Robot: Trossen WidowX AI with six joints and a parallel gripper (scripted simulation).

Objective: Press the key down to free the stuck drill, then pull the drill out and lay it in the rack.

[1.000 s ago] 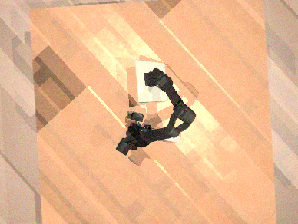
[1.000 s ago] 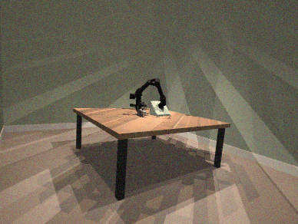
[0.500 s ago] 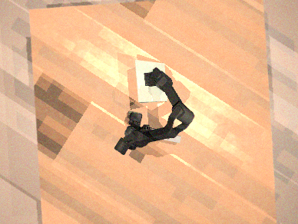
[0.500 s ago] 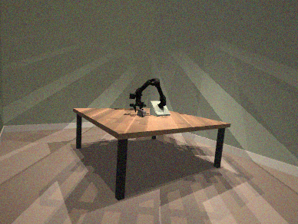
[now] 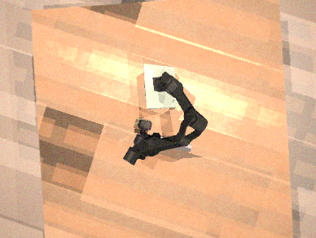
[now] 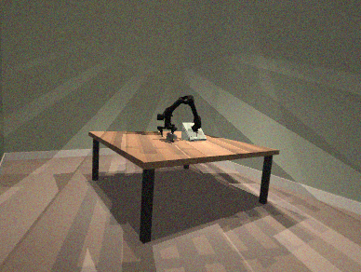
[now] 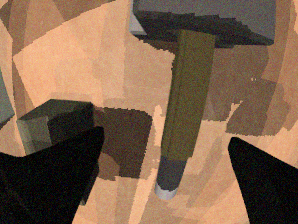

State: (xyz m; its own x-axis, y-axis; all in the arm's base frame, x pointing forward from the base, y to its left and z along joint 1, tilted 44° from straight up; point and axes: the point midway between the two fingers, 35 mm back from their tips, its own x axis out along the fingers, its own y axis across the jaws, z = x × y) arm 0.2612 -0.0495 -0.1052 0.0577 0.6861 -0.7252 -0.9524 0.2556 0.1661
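Observation:
In the wrist view an olive shaft (image 7: pixel 190 95), which looks like the drill, runs down from a large grey block (image 7: pixel 205 17). Its lower end is dark grey with a pale tip. My gripper (image 7: pixel 169 139) is wide open, its two black fingertips apart on either side of the shaft and touching neither side. A dark greenish box (image 7: pixel 55 122) stands at the left, partly behind the left finger; I cannot tell whether it is the key. A small grey shape (image 6: pixel 171 138) shows under the gripper in the exterior view. I cannot make out the rack for certain.
A pale board (image 5: pixel 152 99) (image 6: pixel 188 132) lies by the arm's base on the wooden table (image 5: pixel 228 196) (image 6: pixel 223 151). A small pale piece (image 5: pixel 187 147) shows beside the forearm in the top view, its shape partly hidden.

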